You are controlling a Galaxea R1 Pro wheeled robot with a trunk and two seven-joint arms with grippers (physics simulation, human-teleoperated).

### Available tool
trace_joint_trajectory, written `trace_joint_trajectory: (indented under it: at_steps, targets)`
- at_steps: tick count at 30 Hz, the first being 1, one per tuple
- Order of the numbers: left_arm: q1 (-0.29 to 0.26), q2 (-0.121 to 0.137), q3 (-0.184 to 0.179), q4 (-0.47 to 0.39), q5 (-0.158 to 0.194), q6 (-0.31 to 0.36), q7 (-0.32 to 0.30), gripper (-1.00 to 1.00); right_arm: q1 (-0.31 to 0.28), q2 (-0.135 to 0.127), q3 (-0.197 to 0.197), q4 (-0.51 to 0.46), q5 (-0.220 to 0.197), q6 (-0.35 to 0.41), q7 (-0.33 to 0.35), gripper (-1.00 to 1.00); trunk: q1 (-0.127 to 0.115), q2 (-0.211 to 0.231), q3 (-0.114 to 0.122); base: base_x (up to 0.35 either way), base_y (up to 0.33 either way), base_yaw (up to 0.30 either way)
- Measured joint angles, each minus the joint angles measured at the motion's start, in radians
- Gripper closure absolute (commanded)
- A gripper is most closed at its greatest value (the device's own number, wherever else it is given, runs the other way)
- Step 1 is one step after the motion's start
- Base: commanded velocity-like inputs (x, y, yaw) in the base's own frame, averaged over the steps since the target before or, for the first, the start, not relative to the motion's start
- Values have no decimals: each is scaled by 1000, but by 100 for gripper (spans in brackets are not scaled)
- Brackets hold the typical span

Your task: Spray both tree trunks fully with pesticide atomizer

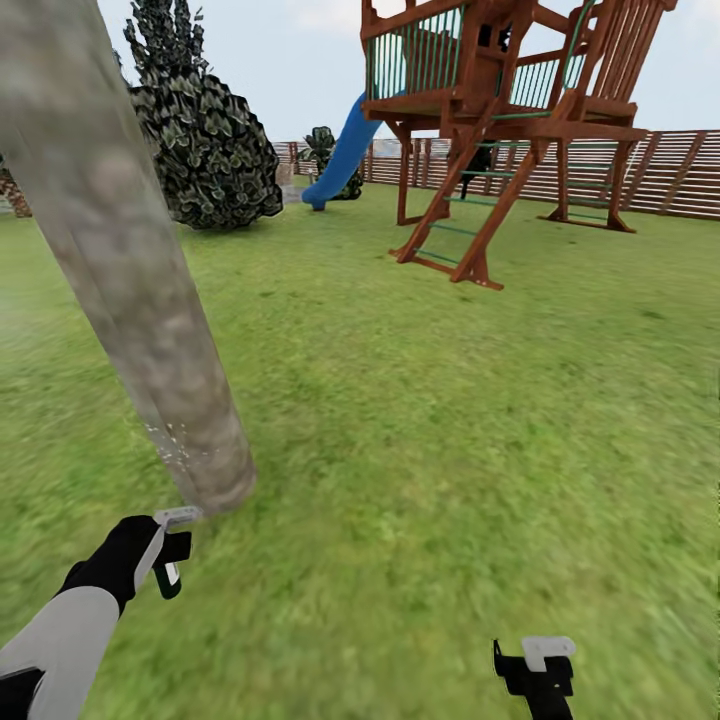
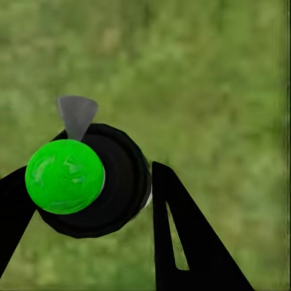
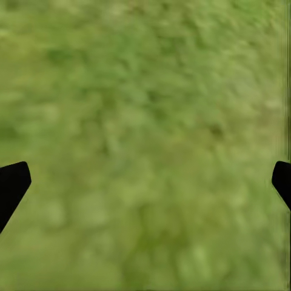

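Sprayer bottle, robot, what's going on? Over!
Left hand shut on atomizer, beside tree trunk. White specks low on trunk. Right hand open, empty. Nothing blocking.

The tree trunk (image 1: 130, 300) and playset (image 1: 500, 120) run past the top edge

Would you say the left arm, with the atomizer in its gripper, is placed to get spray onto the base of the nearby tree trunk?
Probably yes: the left gripper holds the pesticide atomizer just short of the tree trunk, with only lawn between, and white specks sit low on the bark.
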Motion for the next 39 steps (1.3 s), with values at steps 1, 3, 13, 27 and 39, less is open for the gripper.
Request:
trace_joint_trajectory:
  at_steps: [1, 3, 13, 27, 39]
  targets:
    - [0, 0, 1, 0, 0, 0, 0, 100, 0, 0, 0, 0, 0, 0, 0, -100, 0, 0, 0, 3, -297, 4]
    - [0, 0, 1, 0, 0, 1, -2, 100, 0, 0, 0, 0, 0, 0, 0, -100, 0, 0, 0, 1, -297, 1]
    - [0, 2, 2, 0, -2, 1, 0, 100, 0, 0, 0, 0, 0, 0, 0, -100, 0, 0, 0, 67, -303, 149]
    - [0, 0, 1, 0, -2, 0, 1, 100, 0, 0, 0, 0, 1, 0, 0, -100, 0, 0, 0, 225, -259, 162]
    - [-16, 4, 1, -22, -2, 85, -16, 100, 0, 0, 0, 0, 0, 2, 0, -100, 0, 0, 0, 102, -121, 177]
